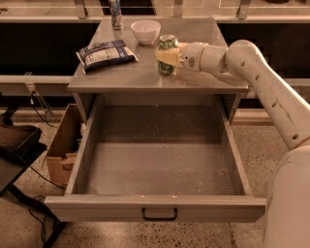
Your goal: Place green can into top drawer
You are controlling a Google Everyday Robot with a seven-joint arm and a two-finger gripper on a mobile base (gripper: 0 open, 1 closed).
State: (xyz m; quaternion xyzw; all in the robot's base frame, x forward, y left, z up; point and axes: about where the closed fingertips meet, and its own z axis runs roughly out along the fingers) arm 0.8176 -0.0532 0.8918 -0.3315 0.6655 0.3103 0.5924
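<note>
The green can [168,44] is upright, seen against the grey countertop [135,75], right of centre, just in front of the white bowl. My gripper [167,56] reaches in from the right and is shut on the green can, with a yellowish finger [164,56] across the can's middle. I cannot tell whether the can's base touches the counter. The top drawer [155,206] is pulled fully open below the counter. Its speckled floor holds nothing, and its dark handle [159,214] sits at the centre of the front panel.
A white bowl [146,31] and a slim blue-white can [115,13] stand at the back of the counter. A dark snack bag [106,52] lies at the left. An open cardboard box [63,145] sits on the floor left of the drawer. My white arm [271,92] fills the right side.
</note>
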